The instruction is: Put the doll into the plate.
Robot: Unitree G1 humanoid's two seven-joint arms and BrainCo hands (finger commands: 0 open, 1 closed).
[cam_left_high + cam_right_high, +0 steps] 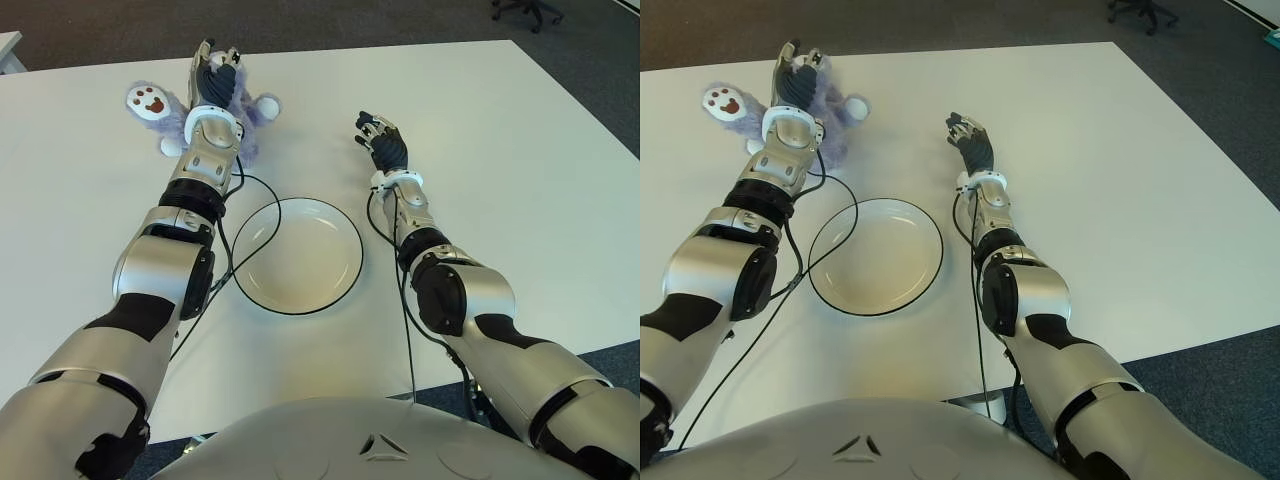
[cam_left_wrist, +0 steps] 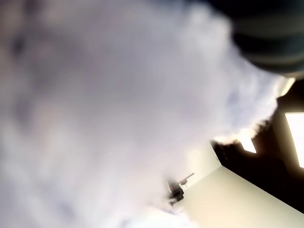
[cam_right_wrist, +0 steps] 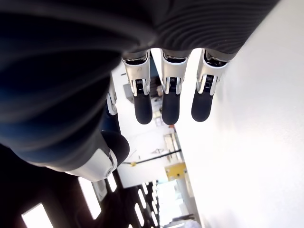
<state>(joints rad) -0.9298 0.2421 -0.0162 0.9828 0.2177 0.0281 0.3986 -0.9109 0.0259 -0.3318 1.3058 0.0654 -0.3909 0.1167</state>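
Observation:
A fluffy purple doll with a white paw sole lies on the white table at the far left. My left hand is pressed down onto its body. The thumb sticks out straight and the other fingers reach over the doll's head without closing on it. In the left wrist view, purple fur fills nearly everything. A white plate with a dark rim sits nearer to me, between my two arms, with nothing in it. My right hand shows beside the plate on its right, fingers relaxed and holding nothing.
Black cables run from both wrists across the table, one passing by the plate's left rim. The white table stretches out to the right, where grey carpet begins. An office chair base stands on the floor at the far right.

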